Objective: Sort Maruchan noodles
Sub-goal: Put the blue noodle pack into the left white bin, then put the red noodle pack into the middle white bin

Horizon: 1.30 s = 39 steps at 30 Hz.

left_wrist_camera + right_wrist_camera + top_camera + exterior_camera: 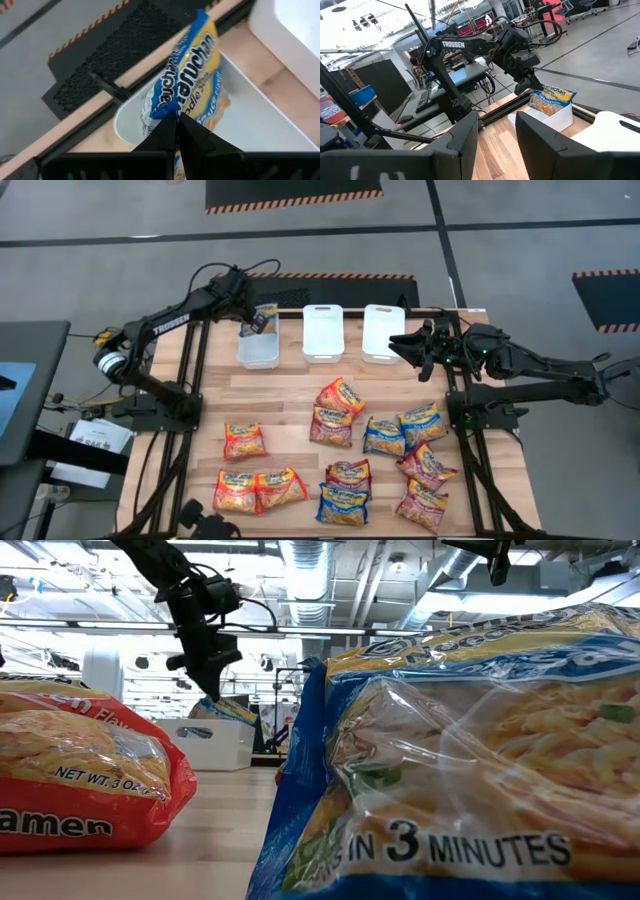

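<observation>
Left tool point(256, 323) is pinching a blue packet point(263, 319), dangling it over the leftmost bin point(257, 352) at the bench's point(290, 415) far edge. Right tool point(410, 348), fingers parted and holding nothing, is hovering by the rightmost bin point(384, 332). Other packets point(338, 412) are lying scattered toward the near edge.

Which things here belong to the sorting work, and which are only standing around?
Belonging to the job:
- blue noodle packet, held by the left gripper over the left bin
- loose noodle packets on the table
- middle bin and right bin

Just around:
- right gripper, fingers open, waiting by the right bin
- striped floor mats
</observation>
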### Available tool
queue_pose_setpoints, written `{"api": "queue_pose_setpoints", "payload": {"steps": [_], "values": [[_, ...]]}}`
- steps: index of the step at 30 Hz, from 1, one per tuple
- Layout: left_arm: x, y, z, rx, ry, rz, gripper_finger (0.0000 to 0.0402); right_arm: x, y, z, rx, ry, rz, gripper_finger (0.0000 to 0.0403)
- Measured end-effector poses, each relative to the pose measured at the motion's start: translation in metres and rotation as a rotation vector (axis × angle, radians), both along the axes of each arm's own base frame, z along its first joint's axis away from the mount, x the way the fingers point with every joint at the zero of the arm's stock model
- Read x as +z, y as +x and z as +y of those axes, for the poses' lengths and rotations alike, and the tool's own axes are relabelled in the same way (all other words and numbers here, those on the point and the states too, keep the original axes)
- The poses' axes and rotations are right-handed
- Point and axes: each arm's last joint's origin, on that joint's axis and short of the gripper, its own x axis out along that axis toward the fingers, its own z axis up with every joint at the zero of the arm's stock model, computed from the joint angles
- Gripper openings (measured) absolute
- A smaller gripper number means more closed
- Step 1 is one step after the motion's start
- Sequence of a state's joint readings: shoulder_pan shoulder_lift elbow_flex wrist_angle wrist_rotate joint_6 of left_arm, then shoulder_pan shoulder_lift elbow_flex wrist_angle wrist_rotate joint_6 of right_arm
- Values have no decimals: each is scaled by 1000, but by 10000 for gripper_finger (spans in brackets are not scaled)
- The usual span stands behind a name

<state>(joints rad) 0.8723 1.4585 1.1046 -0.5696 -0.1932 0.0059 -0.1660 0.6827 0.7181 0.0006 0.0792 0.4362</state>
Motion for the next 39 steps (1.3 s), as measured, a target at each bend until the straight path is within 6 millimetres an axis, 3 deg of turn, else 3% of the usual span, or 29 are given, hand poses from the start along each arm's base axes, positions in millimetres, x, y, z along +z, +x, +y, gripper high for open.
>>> {"api": "queue_pose_setpoints", "payload": {"steps": [9, 15, 29, 39], "values": [[1, -4, 6, 46, 40, 5, 0, 0, 0, 0, 0, 0, 0, 159], [2, -1, 6, -23, 8, -71, 3, 0, 0, 0, 0, 0, 0, 159], [0, -3, 5, -4, -35, -81, 56, 0, 0, 0, 1, 0, 0, 159], [7, -1, -10, -163, -295, -339, 61, 9, -1, 0, -3, -57, -79, 159]]}}
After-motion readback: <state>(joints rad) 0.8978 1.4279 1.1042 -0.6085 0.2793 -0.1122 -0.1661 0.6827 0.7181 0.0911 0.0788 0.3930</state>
